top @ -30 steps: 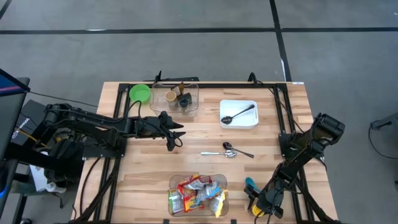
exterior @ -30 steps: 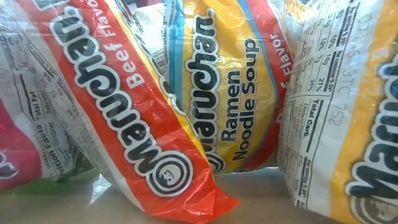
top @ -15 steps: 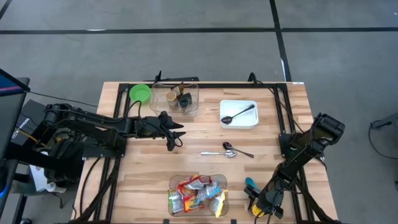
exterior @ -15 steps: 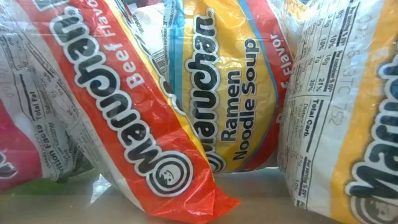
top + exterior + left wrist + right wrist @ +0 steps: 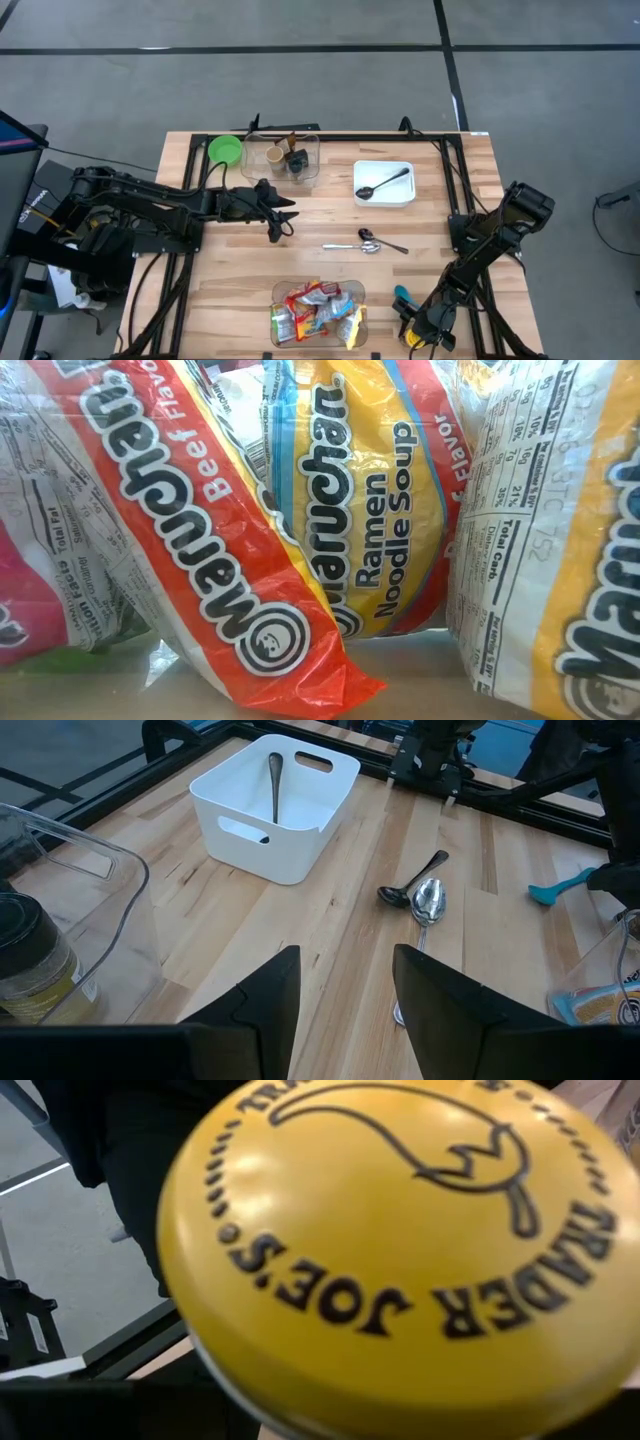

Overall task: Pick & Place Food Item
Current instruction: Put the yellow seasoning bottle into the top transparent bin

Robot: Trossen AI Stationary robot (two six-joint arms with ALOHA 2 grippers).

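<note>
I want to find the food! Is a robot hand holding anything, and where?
Left gripper is open and holds nothing. Right gripper is close against a yellow lid; whether it grips it cannot be told.

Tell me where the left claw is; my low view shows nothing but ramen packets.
Observer: The left claw hangs over the middle of the table, open and empty.
Operator: And the right one?
Observer: The right claw is low at the table's bottom right corner in the high view; a yellow Trader Joe's lid fills its wrist view.
Operator: Where do my packets sit?
Observer: The ramen packets lie in a clear bin at the middle of the table's bottom edge in the high view, between the two arms.
</note>
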